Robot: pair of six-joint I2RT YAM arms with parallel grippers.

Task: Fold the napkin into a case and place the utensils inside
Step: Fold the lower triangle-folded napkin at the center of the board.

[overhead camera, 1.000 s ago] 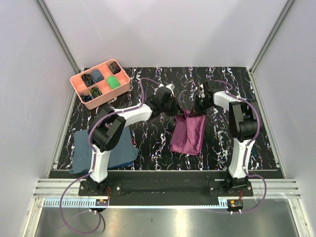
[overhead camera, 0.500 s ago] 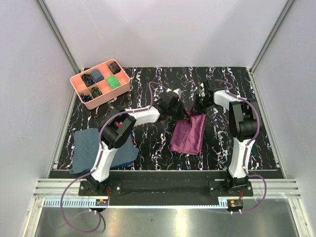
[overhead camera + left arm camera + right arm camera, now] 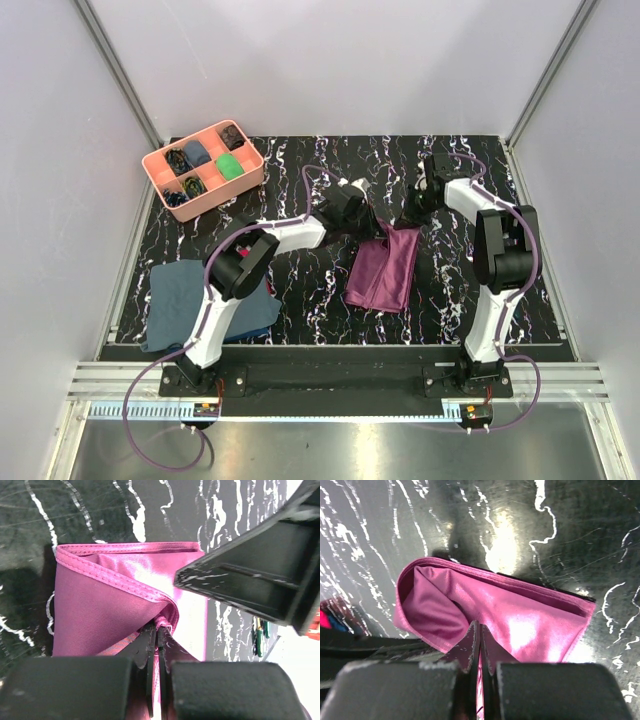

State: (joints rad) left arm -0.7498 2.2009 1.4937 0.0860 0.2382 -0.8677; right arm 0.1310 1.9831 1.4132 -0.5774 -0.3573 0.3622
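Observation:
The plum-purple napkin (image 3: 382, 268) lies folded into a narrow oblong on the black marbled table (image 3: 300, 290), its far end open like a pocket. My left gripper (image 3: 366, 224) is shut near the middle of the napkin's far edge, pinching a hemmed layer between its fingertips (image 3: 151, 639). My right gripper (image 3: 408, 220) is shut on the far right part of the napkin (image 3: 530, 615), with cloth between its fingertips (image 3: 472, 639). Slim green-handled utensils (image 3: 261, 636) show at the right edge of the left wrist view; the top view does not show them.
A pink compartment tray (image 3: 160, 164) with small items stands at the back left. A slate-blue cloth (image 3: 190, 300) lies at the front left over a bit of red cloth (image 3: 272, 291). White walls close in the table on three sides.
The left gripper has moved right to the napkin's far edge. The right arm has swung slightly right. The napkin's far end has been drawn wider and flatter.

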